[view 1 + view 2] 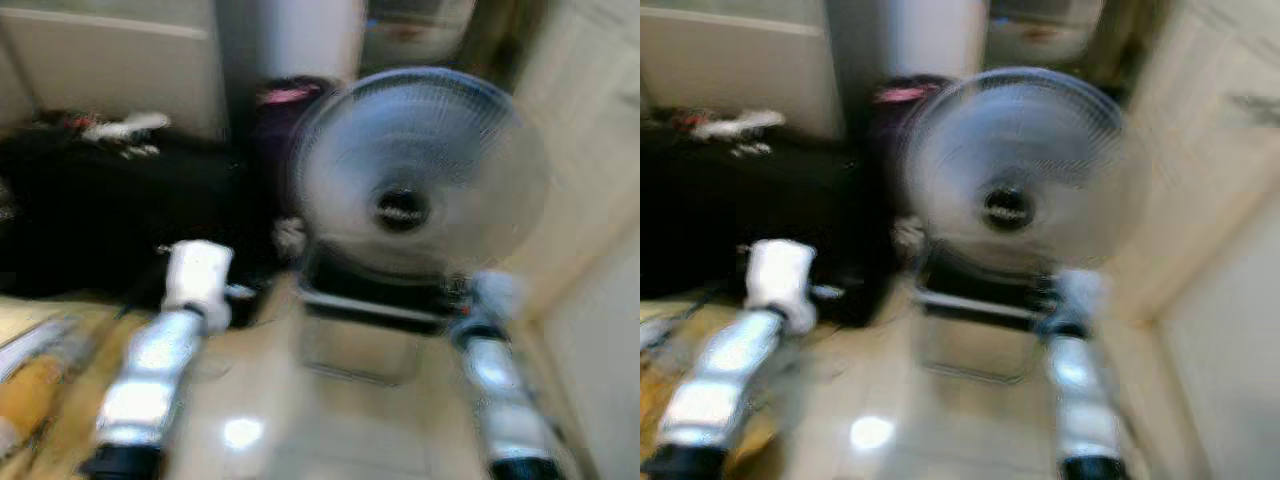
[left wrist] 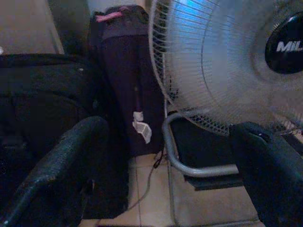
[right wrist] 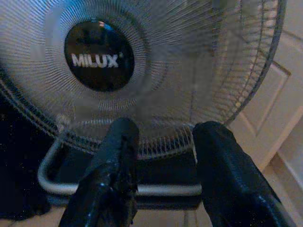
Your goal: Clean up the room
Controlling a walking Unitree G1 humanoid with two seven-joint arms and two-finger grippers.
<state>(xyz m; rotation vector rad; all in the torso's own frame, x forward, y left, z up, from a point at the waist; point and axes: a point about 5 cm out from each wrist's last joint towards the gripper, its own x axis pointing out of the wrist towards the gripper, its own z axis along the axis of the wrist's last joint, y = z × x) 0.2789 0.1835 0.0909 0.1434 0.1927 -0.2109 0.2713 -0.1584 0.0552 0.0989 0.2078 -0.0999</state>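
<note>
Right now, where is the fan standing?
The fan stands on a black-seated folding chair straight ahead of the robot, between its two arms, with a dark suitcase on its left and a white door on its right.

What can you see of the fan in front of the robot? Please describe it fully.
The fan stands upright on a folding chair, facing the robot. It has a round wire grille that looks like silver metal and a black hub marked MILUX, and the chair under it has a dark seat framed by a bent grey tube. A dark bag stands close to its left. Both grippers point at it, open and not touching it.
</note>
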